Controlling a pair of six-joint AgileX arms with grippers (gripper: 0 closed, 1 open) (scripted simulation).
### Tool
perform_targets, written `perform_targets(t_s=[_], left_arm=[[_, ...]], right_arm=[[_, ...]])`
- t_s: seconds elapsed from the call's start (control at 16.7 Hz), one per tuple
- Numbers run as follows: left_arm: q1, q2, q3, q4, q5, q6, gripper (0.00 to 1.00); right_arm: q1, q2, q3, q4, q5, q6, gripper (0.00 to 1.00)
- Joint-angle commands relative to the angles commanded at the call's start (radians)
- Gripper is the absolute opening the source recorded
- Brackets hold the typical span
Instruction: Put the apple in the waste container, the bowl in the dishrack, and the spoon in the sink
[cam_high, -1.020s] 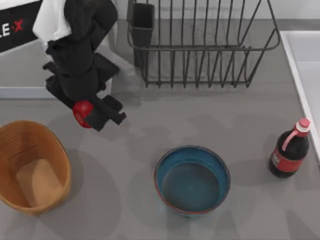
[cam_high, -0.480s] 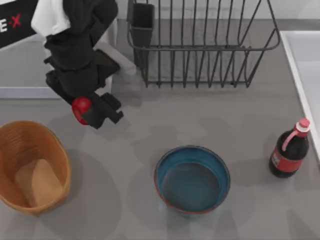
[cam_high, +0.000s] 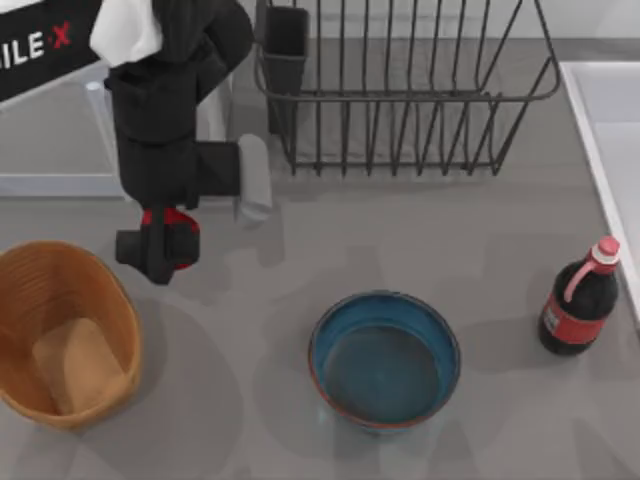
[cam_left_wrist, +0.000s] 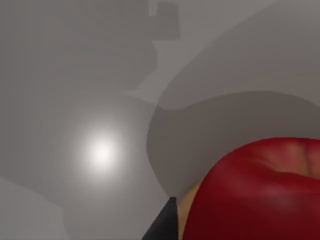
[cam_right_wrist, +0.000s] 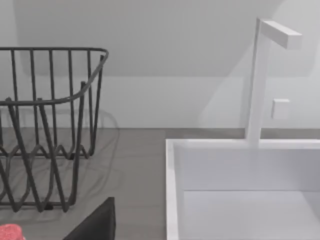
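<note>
Left pincer (cam_high: 165, 240) is clamped on the apple (cam_high: 168, 222), above the table (cam_high: 300, 260) near the waste container (cam_high: 65, 335).

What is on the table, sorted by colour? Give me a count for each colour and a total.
Red: 1, the apple held in the left gripper
Orange-tan: 1, the waste container
Blue-teal: 1, the bowl
Dark grey: 1, the dishrack
Dark with red label: 1, the bottle
White: 1, the sink
Total: 6
</note>
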Motion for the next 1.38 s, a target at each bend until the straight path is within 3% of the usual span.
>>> perform_targets(t_s=[0.42, 0.72, 0.96, 1.38], left_arm=[[-0.02, 0.014, 0.047, -0.208, -0.14, 0.87, 0.0], [-0.035, -0.001, 0.059, -0.315, -0.251, 1.317, 0.0], [-0.043, -0.018, 0.054, -0.357, -0.311, 1.491, 0.0], [-0.038, -0.018, 0.05, -0.357, -0.319, 1.515, 0.0]], right_arm=[[0.0, 0.0, 0.0, 0.0, 0.0, 0.0, 1.0], [0.0, 0.0, 0.0, 0.0, 0.0, 0.0, 1.0], [0.0, 0.0, 0.0, 0.0, 0.0, 0.0, 1.0], [0.0, 0.0, 0.0, 0.0, 0.0, 0.0, 1.0]])
